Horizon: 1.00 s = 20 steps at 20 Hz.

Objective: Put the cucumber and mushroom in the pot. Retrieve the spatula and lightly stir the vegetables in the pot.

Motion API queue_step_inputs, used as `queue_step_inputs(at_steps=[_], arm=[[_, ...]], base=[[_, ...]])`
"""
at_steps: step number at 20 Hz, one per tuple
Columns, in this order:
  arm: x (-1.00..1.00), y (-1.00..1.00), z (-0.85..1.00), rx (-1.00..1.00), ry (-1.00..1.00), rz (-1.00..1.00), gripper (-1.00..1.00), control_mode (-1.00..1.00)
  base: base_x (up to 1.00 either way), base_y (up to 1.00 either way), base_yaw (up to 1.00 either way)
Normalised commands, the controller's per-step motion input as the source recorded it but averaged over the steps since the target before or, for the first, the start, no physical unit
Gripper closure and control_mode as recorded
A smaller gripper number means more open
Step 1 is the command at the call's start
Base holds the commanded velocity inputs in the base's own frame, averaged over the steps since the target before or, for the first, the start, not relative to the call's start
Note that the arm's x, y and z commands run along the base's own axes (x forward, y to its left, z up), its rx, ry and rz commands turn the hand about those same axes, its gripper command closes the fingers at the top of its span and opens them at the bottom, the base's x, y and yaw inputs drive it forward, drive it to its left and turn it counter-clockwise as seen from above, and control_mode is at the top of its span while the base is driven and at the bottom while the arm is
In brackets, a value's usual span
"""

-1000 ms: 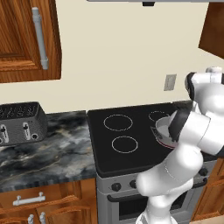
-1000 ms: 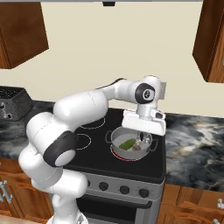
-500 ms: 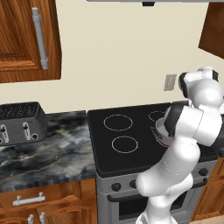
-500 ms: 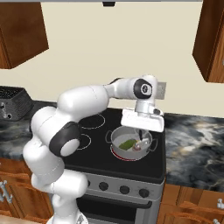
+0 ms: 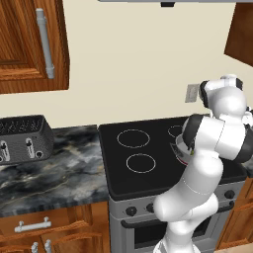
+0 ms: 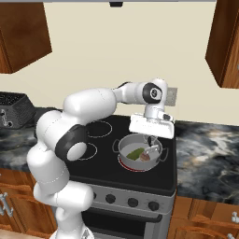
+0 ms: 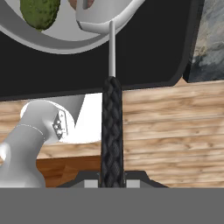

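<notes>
The grey pot sits on the stove's front right burner. Inside it lie the green cucumber and the brown mushroom. My gripper hangs above the pot's right side, shut on the black handle of the spatula, whose silver head reaches down among the vegetables. In the hand view the gripper clamps the braided handle of the spatula. Its thin shaft leads to the head over the pot rim, beside the cucumber and the mushroom.
The black stove top has free burners to the left. A toaster stands on the marble counter at the left. More counter lies to the right. Wooden cabinets hang overhead.
The arm has straightened up and its elbow has swung. The hand has risen slightly over the pot, and the spatula stays in the grip with its head in the pot.
</notes>
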Motion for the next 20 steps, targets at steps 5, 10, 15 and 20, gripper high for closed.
queue_step_inputs(at_steps=[5, 10, 15, 20], arm=[[0.0, 0.0, 0.01, 0.0, 0.0, 0.0, 1.0, -1.0], [0.0, 0.0, 0.12, 0.0, 0.0, 0.01, 1.0, -1.0], [-0.15, 0.05, 0.16, 0.0, -0.05, 0.07, 1.0, -1.0], [-0.09, -0.04, 0.27, 0.0, -0.04, 0.08, 1.0, -1.0]], base=[[0.0, 0.0, 0.0], [0.0, 0.0, 0.0], [0.0, 0.0, 0.0], [0.0, 0.0, 0.0]])
